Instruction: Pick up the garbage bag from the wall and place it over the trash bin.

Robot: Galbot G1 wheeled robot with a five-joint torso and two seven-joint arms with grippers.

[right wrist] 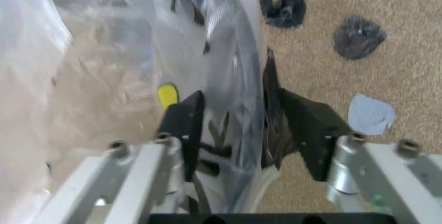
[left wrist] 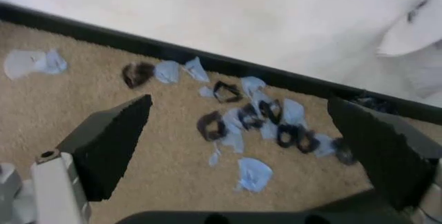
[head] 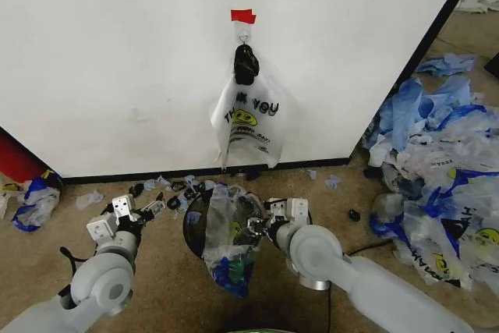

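The garbage bag (head: 228, 239), thin see-through plastic with blue handles, is draped over the small black wire-mesh trash bin (head: 192, 228) on the carpet just in front of the wall (head: 117, 52). At the bin's right rim my right gripper (head: 261, 228) is closing on the bag. In the right wrist view its fingers (right wrist: 185, 123) stand apart on either side of the bag film (right wrist: 228, 79) and a dark edge of the bin. Left of the bin my left gripper (head: 140, 210) is open above the carpet. The left wrist view shows it (left wrist: 238, 102) holding nothing, over scraps by the wall's black base strip.
A flat white bag printed "THANK YOU" (head: 248, 118) hangs from the hook (head: 244, 37) under a red tape patch (head: 242, 15). A big heap of blue-and-white bags (head: 437, 169) lies at the right. Blue and black scraps (left wrist: 255, 120) litter the carpet along the wall.
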